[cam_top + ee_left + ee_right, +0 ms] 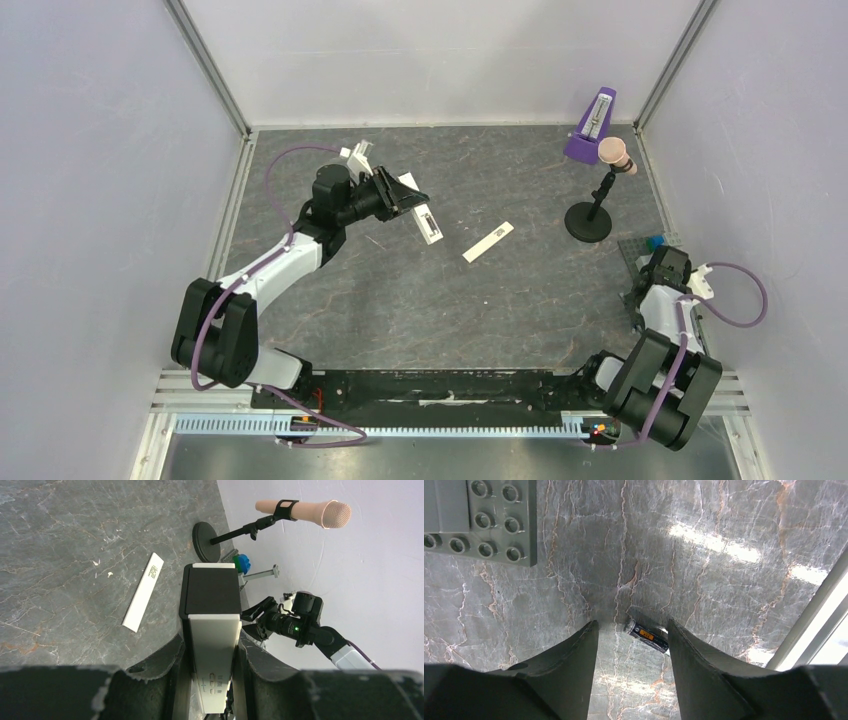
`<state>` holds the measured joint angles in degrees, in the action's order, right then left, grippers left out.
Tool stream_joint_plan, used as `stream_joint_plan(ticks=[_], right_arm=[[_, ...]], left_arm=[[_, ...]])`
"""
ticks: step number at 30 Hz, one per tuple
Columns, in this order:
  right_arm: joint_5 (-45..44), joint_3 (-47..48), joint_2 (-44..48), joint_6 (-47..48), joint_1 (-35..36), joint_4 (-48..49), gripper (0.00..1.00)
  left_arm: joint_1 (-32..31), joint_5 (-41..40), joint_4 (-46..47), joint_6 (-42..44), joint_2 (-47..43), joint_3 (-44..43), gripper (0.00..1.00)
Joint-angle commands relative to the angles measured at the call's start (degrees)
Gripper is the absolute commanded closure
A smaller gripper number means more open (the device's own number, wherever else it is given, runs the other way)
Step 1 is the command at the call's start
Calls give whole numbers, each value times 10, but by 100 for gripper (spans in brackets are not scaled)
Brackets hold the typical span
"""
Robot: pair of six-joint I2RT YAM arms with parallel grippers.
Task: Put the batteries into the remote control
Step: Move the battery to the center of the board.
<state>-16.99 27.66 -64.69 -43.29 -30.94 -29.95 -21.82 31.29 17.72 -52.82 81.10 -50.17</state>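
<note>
Grey marble table: left hand clamps remote control; right hand spread wide, straddling 1 battery.

Robotics lab test cell, plain white walls, aluminium frame posts, grey marbled tabletop

The slim white plastic remote control is clamped in the left gripper, over the grey stone table, left of centre. Right of it lies a flat white cover strip (on the table), then a black microphone stand, with a purple metronome behind. Far right, a small dark cylindrical battery lies between the spread fingers of the right gripper.
</note>
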Motion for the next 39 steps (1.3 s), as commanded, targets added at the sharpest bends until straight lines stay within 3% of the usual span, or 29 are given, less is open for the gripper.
stream_joint_plan(ticks=[1,9,12,22,26,32,39], right_arm=[[40,-43,-33,-18,3,-121,47],[48,-50,-45,-9,10,-108,67],[51,-52,-46,-9,13,-105,69],[71,-51,-33,-13,67,-114,39],[70,-54,-27,-28,92,-122,34],[72,-45,-33,-38,112,-139,43],[72,-40,-60,-39,124,-137,63]], left_arm=[[3,-16,43,-6,-16,8,98],[3,-24,54,-12,-19,17,98],[3,-26,55,-12,-19,17,98],[3,-31,55,-13,-18,17,98],[3,-32,53,-13,-19,18,98],[4,-37,49,-10,-24,16,98],[4,-39,49,-9,-30,18,98]])
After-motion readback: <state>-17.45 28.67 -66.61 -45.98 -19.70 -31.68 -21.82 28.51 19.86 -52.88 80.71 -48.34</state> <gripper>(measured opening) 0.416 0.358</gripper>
